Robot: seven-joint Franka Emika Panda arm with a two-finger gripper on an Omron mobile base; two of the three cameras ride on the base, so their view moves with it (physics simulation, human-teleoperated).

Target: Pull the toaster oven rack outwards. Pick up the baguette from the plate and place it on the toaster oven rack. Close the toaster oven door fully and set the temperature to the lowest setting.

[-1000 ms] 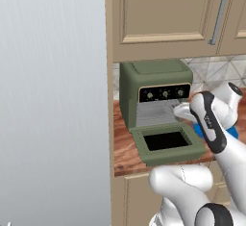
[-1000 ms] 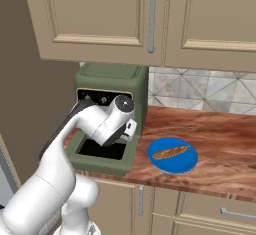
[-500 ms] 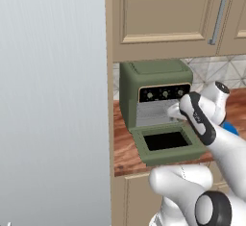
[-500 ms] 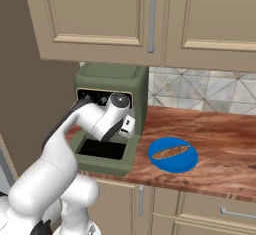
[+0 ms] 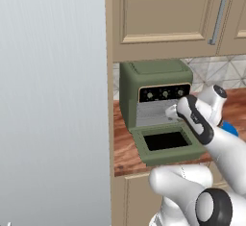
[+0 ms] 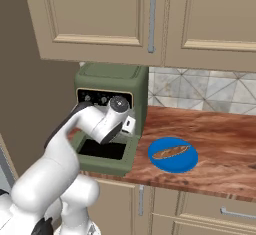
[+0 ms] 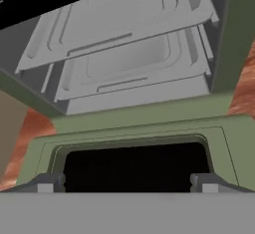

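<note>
The olive-green toaster oven stands on the wooden counter. Its door lies folded down flat, dark glass facing up. Inside the cavity the grey rack sits pushed in, above a second grey panel. My gripper hovers over the lowered door, just in front of the cavity mouth. It is open, with its fingertips wide apart and nothing between them. The baguette lies on the blue plate to the oven's right.
A tall grey panel fills the space left of the oven. Beige wall cabinets hang low over the oven top. The wooden counter runs on to the right of the plate, with a tiled backsplash behind.
The hand has moved only slightly, staying in front of the open cavity. The jaws stayed open, and the oven, plate and baguette have not moved.
</note>
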